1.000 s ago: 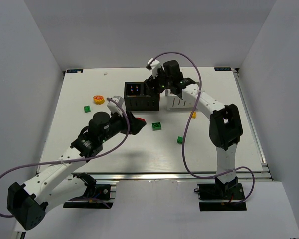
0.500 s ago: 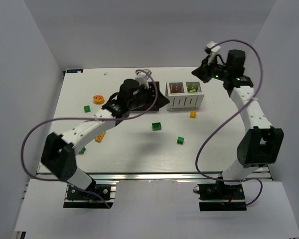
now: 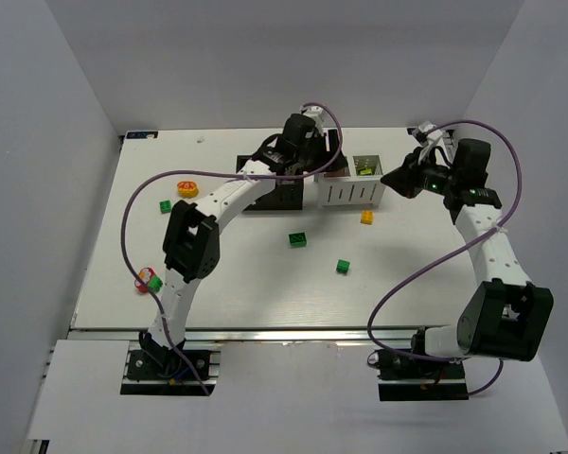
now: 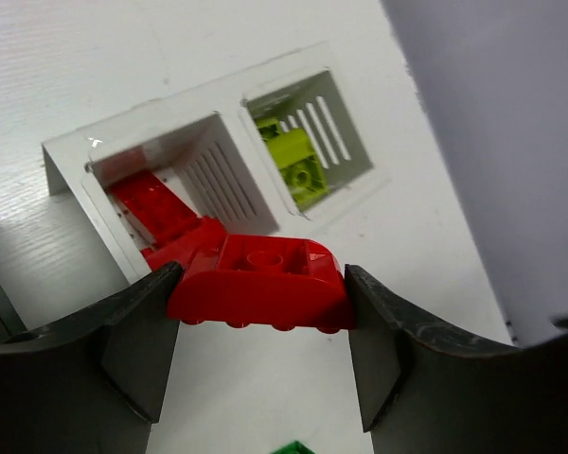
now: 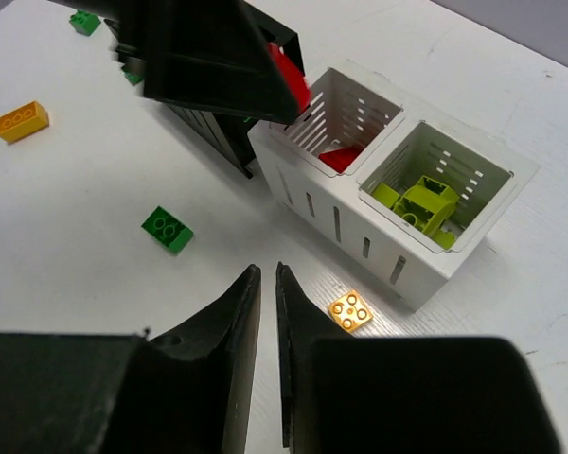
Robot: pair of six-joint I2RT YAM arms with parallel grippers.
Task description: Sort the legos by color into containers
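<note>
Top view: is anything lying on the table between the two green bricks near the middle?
No. In the top view, the stretch of table between the upper green brick and the lower green brick is bare.

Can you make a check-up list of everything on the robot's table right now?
Surface: white table, bricks scattered on it.
Job's things: white container holds red pieces and lime bricks, separately; black container beside it, partly hidden; green bricks and an orange-yellow brick lie loose.
Clutter: a round orange-yellow piece and a small red-and-yellow piece on the left of the table.
Grippers: left gripper shut on a red brick over the white container; right gripper shut, empty.
Cables: purple cables loop from both arms.
Surroundings: plain walls on three sides.
</note>
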